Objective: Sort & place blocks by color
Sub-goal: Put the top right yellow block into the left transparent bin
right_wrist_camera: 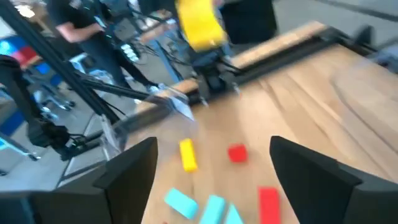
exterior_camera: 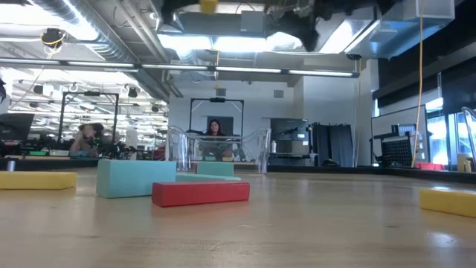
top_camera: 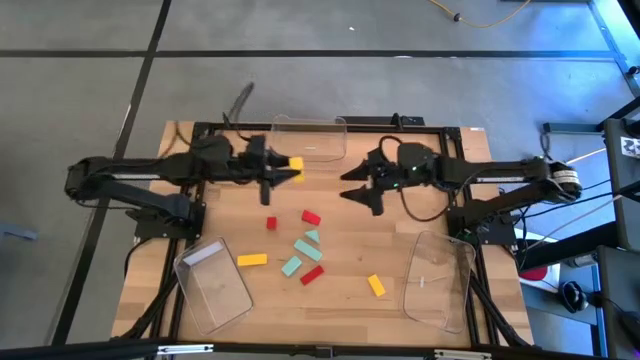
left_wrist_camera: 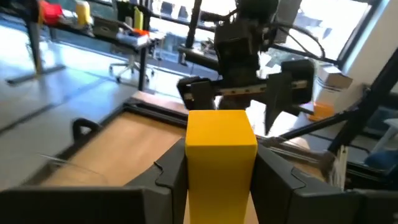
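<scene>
The left claw [top_camera: 287,168] grips a yellow block [top_camera: 295,166] between its fingers, raised above the table [top_camera: 400,230]. Facing it, the right claw [top_camera: 352,185] hangs wide open, seemingly empty; the other blocks [top_camera: 300,255] lie below both.

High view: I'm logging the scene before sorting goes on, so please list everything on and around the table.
yellow blocks: 3, yellow; two on the table, one of them by the picture's lower-right bin; one held up.
red blocks: 3, red; mid-table.
mint blocks: 3, mint-green; clustered mid-table.
bins: 3, clear; far edge, lower left, lower right.
table: 1, wood.
people: several, in the room behind, low view.
left end effector: shut on a yellow block, near the far bin.
right end effector: open, empty, facing it.
</scene>
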Tool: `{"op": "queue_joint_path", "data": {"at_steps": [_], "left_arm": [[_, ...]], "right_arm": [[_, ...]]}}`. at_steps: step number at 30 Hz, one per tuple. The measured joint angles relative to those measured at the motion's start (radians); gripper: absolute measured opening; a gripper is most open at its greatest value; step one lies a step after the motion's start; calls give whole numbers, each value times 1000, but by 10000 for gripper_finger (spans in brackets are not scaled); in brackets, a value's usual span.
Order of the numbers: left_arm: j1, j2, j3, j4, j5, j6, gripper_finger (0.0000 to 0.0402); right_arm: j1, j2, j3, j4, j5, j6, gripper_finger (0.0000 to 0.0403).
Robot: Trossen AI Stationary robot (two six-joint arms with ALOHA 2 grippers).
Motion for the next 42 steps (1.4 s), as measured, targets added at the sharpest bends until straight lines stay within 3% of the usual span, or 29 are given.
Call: {"op": "queue_joint_path", "data": {"at_steps": [8,19,22,25,29,37,42], "left_arm": [[19,-148,0,-51,1,79,120],[18,-139,-1,-58,19,78,120],[15,-141,-1,-54,53,64,120],[-17,-141,-1,-67,149,19,120],[-128,-140,63,-295,198,-59,120],[-496,3,266,-874,10,-258,120],[-712,109,277,-1085,6,-431,120]], "right_arm": [[-32,-142,0,-67,29,-31,308],[-32,-190,0,-67,82,-56,309],[-32,-190,0,-76,83,-56,309],[-32,-190,0,-93,83,-56,309],[-32,-190,0,-109,83,-57,309],[-32,-190,0,-111,85,-77,309],[-32,-190,0,-115,85,-83,309]]}}
